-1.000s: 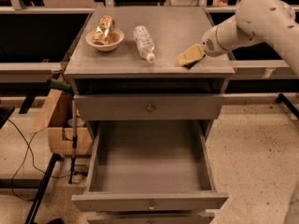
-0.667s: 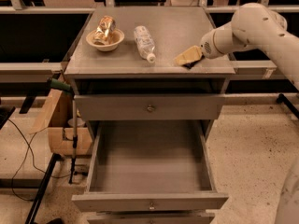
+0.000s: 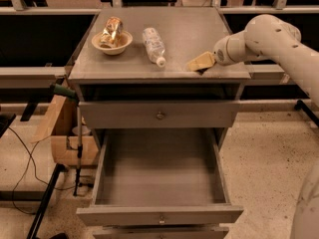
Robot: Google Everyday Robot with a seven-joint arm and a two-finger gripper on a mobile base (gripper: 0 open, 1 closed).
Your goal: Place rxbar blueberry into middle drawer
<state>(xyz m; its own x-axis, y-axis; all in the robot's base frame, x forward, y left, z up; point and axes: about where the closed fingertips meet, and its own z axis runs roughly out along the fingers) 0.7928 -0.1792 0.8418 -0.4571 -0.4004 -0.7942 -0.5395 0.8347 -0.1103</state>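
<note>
My gripper rests low on the front right of the cabinet top, with its tan tip pointing left. The rxbar blueberry does not show clearly. Only a dark sliver lies under the gripper's tip, and I cannot tell what it is. The middle drawer is pulled wide open below, and its long grey tray holds nothing. It lies well below and to the front left of the gripper.
A clear plastic bottle lies on the top, left of the gripper. A bowl holding a shiny gold packet sits at the back left. The top drawer is partly open. Cardboard and cables lie on the floor to the left.
The gripper stays at the same spot on the cabinet top. The arm behind it has sunk a little lower and shifted slightly left.
</note>
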